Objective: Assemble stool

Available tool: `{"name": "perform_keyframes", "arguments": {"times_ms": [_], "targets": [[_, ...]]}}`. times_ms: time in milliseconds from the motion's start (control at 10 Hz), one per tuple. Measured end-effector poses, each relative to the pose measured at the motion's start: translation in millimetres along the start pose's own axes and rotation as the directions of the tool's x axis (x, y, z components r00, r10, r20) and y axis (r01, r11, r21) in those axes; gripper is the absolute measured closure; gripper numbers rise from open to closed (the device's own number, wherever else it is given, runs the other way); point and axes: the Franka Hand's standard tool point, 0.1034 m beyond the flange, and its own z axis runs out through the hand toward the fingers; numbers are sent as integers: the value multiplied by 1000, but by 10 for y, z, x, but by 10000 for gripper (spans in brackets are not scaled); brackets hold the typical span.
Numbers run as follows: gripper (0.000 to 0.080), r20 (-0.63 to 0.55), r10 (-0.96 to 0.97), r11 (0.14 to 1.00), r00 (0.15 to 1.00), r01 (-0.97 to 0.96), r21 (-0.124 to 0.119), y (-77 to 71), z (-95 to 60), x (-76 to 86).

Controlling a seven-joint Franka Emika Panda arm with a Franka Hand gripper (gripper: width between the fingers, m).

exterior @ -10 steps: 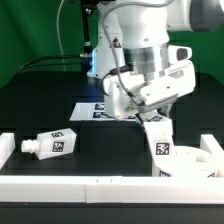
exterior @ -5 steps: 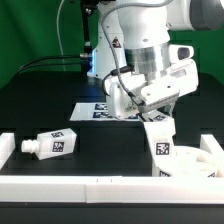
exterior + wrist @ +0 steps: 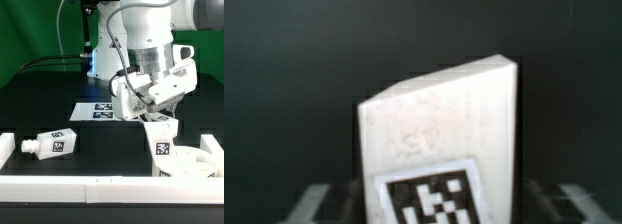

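One white stool leg (image 3: 159,142) stands upright against the left edge of the round white seat (image 3: 200,160) at the exterior view's right, its tag facing the camera. My gripper (image 3: 152,116) is just behind it, around another leg that lies on its side. In the wrist view that leg (image 3: 438,120) fills the middle with its tag near the camera. The gripper (image 3: 441,203) straddles it and is closed on it. A second leg (image 3: 52,145) lies on its side at the exterior view's left. The third leg is the one in my gripper.
The marker board (image 3: 100,109) lies flat on the black table behind the gripper. White border rails run along the front (image 3: 90,186) and the left (image 3: 8,143). Cables and a green backdrop are behind the arm.
The hand has shifted a little toward the exterior view's right. The upright leg and its tag have stayed where they were.
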Motion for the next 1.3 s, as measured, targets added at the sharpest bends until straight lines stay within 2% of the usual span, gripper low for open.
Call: {"name": "perform_keyframes", "arguments": {"times_ms": [100,200,300,400,500,600,700,800,900,1000,1100,1200,1300], "targets": [[243,14,-60,998,998,60,-4,3,-65,-37],[169,42,-151,989,988,151,3,-9,-198,-88],[155,70,-321,947,944,322,9,-4,-322,-131],[155,74,-496,867,865,498,-10,38,-382,-179],[150,62,-630,774,774,632,-30,62,-390,-214],[150,55,-639,768,768,640,-18,28,-380,-195],[150,56,-707,706,705,708,-13,27,-380,-191],[150,53,-769,636,637,770,-37,58,-385,-209],[150,50,-876,477,480,877,-66,76,-425,-280],[150,63,-949,306,309,951,-54,71,-441,-303],[150,97,-983,148,153,987,-59,94,-465,-332],[150,90,-992,87,92,995,-57,107,-486,-388],[150,63,-996,66,68,997,-45,108,-472,-372]]}}
